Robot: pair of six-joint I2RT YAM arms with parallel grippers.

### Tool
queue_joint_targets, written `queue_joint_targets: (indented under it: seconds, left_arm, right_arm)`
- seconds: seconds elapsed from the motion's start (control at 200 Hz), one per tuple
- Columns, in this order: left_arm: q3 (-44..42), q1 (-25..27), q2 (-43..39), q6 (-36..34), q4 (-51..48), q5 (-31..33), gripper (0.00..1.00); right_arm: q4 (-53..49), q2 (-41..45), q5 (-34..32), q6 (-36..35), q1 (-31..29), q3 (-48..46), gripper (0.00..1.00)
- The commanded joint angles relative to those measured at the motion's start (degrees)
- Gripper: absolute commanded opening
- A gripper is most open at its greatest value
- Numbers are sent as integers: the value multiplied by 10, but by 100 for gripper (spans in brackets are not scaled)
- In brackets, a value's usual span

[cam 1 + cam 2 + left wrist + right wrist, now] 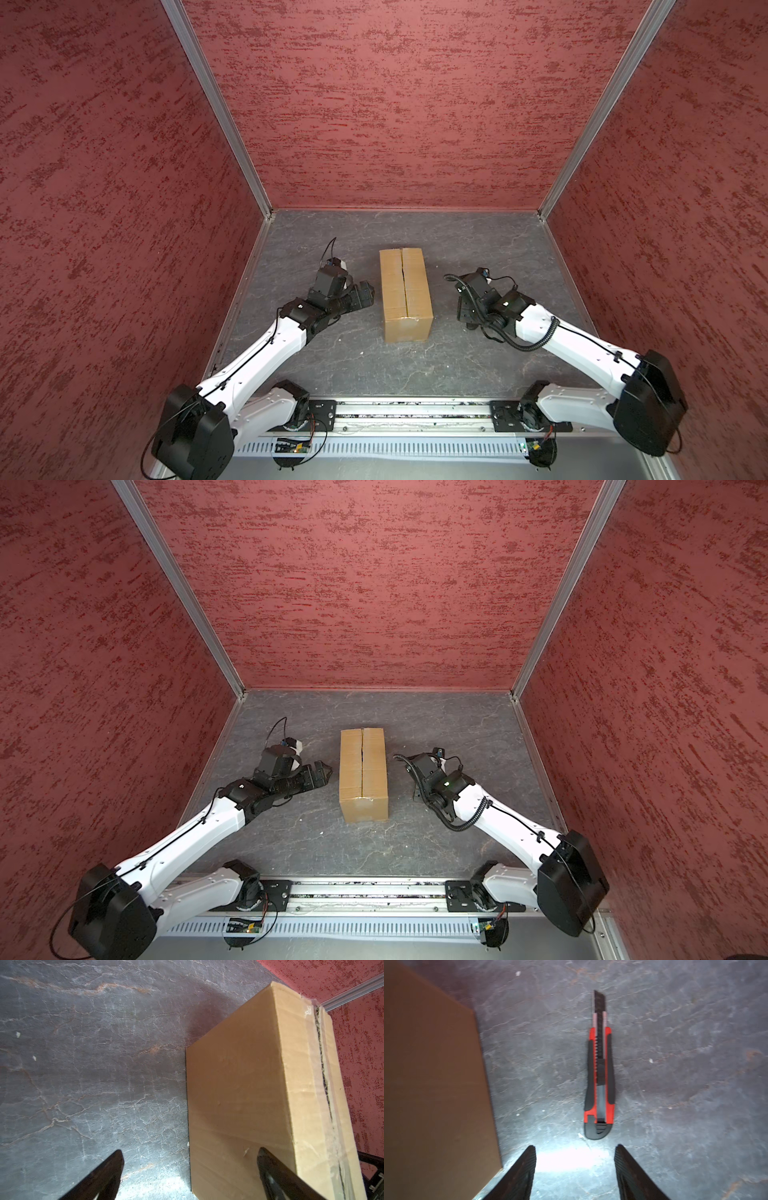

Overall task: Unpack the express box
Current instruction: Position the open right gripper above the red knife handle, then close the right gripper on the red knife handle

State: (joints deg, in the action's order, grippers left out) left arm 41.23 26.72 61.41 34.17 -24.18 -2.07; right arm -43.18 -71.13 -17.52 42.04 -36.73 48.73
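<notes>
Brown cardboard, the express box [405,293] sits on the grey stone-look table [478,249], its flaps down along the centre seam. Just left of the box, the left gripper [190,1152] has its jaws spread wide and empty. Right of the box, the right gripper [575,1147] is parted too, holding nothing. A red-and-black utility knife [600,1068] lies flat just beyond its fingertips, blade out.
</notes>
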Motion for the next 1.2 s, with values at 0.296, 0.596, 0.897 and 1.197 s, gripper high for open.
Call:
queue_joint_targets:
  seconds: [0.296,0.596,0.897,1.197]
  left_arm:
    - [22,-10,-7,-2,1,12,100]
    - [24,-17,-4,-3,4,1,100]
    - [33,-24,-4,-12,-3,-2,100]
    - [93,-28,16,-37,-21,-59,100]
  right_arm:
    - [38,-94,41,-71,87,1,63]
    - [80,-188,71,-95,101,12,61]
    - [92,-207,87,-97,106,-4,39]
    - [72,-168,89,-113,108,7,11]
